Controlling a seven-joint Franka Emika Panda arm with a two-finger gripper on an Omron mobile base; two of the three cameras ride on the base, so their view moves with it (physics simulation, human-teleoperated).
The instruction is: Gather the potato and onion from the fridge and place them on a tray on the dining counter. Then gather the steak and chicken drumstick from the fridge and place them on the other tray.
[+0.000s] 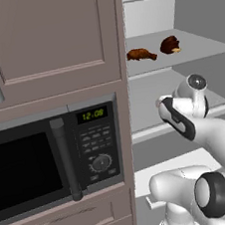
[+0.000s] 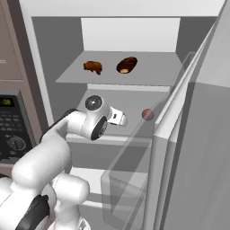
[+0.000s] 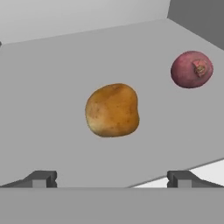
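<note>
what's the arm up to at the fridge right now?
The arm is reaching into the open fridge toward the middle shelf. Its gripper is open and holds nothing; in the hand view it is lined up on the potato, with the red onion lying apart, further along the same shelf. The chicken drumstick and the steak sit untouched on the shelf above. Nothing has been picked up yet.

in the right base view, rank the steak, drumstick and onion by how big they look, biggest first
1. steak on the upper fridge shelf
2. chicken drumstick, beside it and close in size, so that order is unsure
3. onion, one shelf down, partly hidden, so its rank is unsure too
</note>
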